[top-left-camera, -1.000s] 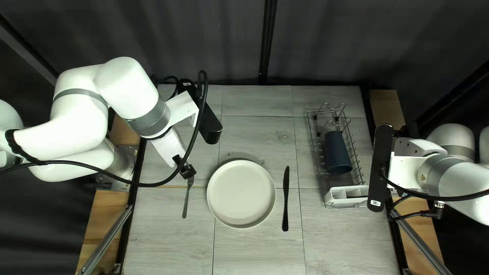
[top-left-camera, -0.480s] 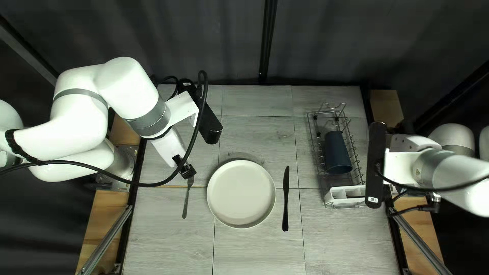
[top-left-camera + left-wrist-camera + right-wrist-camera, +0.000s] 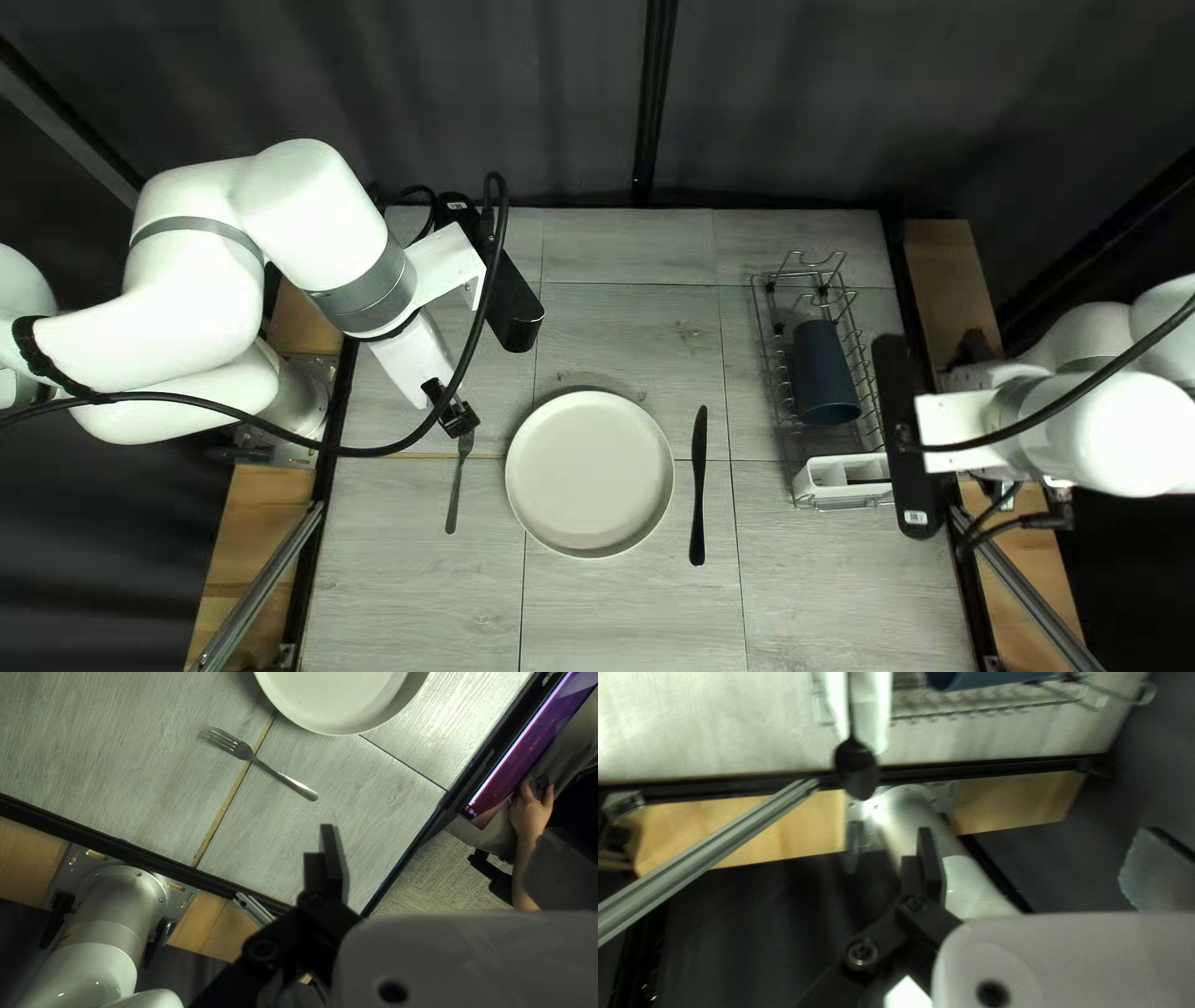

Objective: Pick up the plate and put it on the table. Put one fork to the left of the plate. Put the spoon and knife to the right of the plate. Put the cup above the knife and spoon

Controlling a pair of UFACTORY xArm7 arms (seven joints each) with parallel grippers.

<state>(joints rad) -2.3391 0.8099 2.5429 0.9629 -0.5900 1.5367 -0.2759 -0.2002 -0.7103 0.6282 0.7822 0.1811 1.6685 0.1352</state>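
Top left view: steel fork (image 3: pixel 456 485) at nine o'clock of the round white plate (image 3: pixel 589 471), black knife (image 3: pixel 698 485) at three; next, likely, the open right gripper (image 3: pixel 931 858) fetches the black spoon (image 3: pixel 855 772) from the wire rack (image 3: pixel 767 355).

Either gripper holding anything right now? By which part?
Nothing is held. The left gripper is open, clear of the fork lying on the table; the right gripper is open and empty.
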